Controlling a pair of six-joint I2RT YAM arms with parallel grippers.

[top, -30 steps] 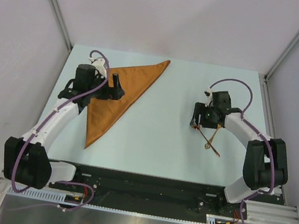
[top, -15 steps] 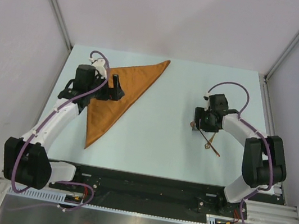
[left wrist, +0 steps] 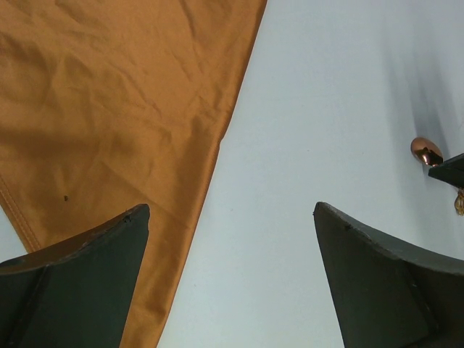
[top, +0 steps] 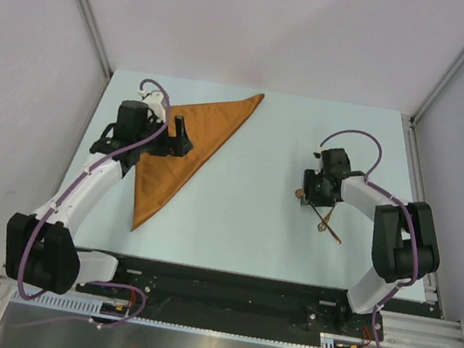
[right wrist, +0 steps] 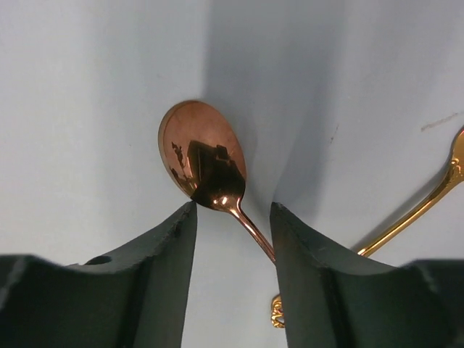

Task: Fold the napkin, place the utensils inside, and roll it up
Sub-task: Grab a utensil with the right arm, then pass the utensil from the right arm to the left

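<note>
The napkin [top: 192, 137] lies folded into a rust-orange triangle on the left of the table; in the left wrist view the napkin [left wrist: 109, 109] fills the upper left. My left gripper [top: 181, 138] hovers at its right edge, wide open and holding nothing [left wrist: 228, 209]. The utensils [top: 328, 218] lie crossed on the right. My right gripper [top: 304, 194] is down on them, its jaws [right wrist: 233, 206] open and straddling the neck of the copper spoon [right wrist: 203, 156]. One fingertip touches the bowl's edge, the other the handle. The second utensil [right wrist: 413, 214] lies just to the right.
The pale blue table [top: 251, 221] is walled by grey panels at the back and sides. A black rail [top: 222, 292] runs along its near edge between the arm bases. The spoon bowl [left wrist: 426, 151] shows at the right edge of the left wrist view.
My right gripper has lowered onto the spoon and its jaws have narrowed around the neck. The left arm and the napkin have not moved.
</note>
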